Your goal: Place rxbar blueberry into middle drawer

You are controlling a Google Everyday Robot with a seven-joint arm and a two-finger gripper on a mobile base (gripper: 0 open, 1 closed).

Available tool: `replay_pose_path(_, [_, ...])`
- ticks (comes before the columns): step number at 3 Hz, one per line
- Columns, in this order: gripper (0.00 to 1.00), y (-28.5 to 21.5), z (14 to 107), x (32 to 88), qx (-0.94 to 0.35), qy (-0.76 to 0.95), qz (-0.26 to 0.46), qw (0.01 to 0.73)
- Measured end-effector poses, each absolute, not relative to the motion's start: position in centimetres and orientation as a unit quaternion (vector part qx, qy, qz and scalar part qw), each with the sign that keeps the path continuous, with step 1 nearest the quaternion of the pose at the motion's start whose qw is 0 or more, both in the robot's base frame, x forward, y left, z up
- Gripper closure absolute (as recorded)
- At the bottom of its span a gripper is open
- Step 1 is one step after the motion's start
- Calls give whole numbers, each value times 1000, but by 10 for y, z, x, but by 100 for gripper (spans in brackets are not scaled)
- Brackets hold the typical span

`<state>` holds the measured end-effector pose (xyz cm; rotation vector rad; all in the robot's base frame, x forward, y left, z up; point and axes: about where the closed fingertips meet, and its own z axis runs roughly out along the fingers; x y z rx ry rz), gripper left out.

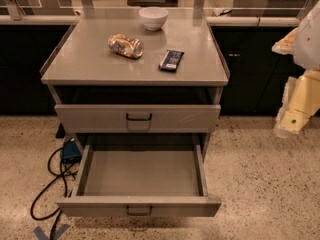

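The rxbar blueberry (pixel 171 60), a flat dark-blue bar with a paler label patch, lies on the grey cabinet top (pixel 90 66), right of centre. The middle drawer (pixel 142 206) is pulled out towards me, its plain tray bare, with a small black wire handle on its front panel. My gripper (pixel 290 121) hangs at the right edge of the view beside the cabinet. It is well above the height of the cabinet top, well to the right of the bar and above the floor. It holds nothing that I can see.
A shiny gold-brown can (pixel 125 45) lies on its side left of the bar. A white bowl (pixel 153 17) stands at the back of the top. The closed drawer front (pixel 137 117) has pale scratch streaks. Black cables (pixel 52 184) and a blue box (pixel 70 150) lie on the floor at left.
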<state>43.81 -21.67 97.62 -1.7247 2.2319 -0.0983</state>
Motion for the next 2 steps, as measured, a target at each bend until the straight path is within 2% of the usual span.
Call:
replay_pose_path(1, [0, -209, 964, 478, -613, 773, -6, 163])
replay_pose_path(2, [0, -209, 964, 478, -613, 773, -6, 163])
